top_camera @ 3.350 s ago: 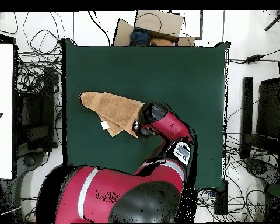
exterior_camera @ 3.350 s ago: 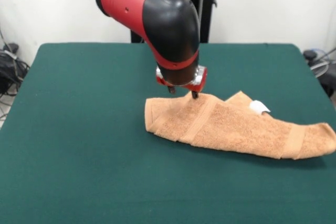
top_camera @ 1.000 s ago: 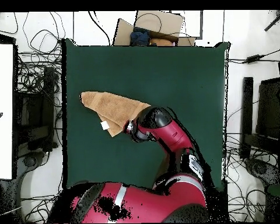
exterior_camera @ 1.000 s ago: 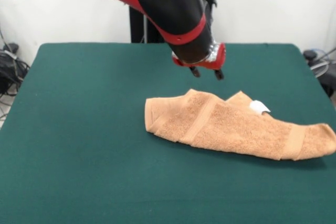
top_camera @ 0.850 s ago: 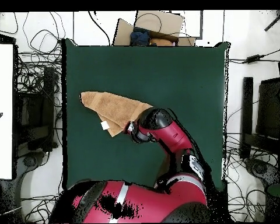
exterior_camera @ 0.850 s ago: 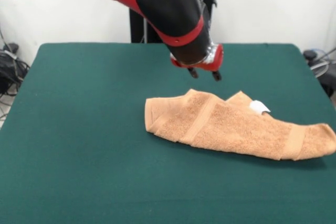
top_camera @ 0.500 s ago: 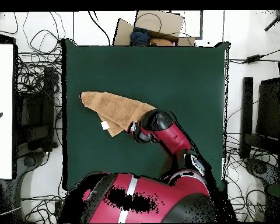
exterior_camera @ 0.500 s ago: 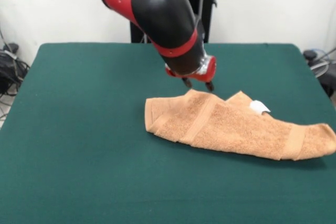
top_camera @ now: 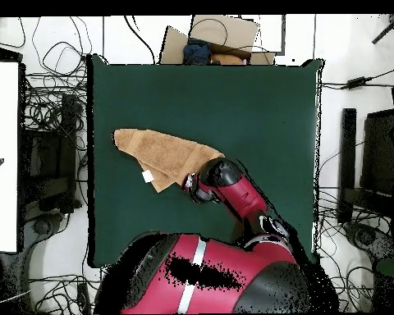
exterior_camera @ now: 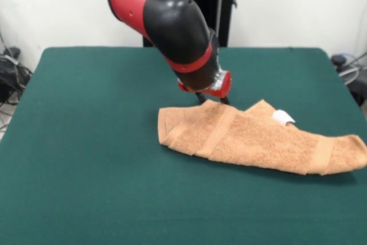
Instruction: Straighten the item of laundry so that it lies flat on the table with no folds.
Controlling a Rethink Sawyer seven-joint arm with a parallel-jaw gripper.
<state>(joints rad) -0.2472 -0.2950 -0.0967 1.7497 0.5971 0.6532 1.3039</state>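
The item of laundry, an orange-tan towel, lies folded over into a long bunched strip on the green table, right of centre, with its white tag on the far side. In the overhead view the towel sits at the table's left with the tag on its lower edge. My gripper hangs low at the towel's far edge, near the left end, with its two dark fingertips apart and nothing between them. From above, the gripper is at the towel's lower right corner.
A cardboard box lies beyond the table's top edge in the overhead view. A white panel and tangled cables flank the left side, dark equipment the right. Cables also lie off the table in the front view.
Over the last second the gripper came down and moved left, along the towel's far edge. The towel has not moved.
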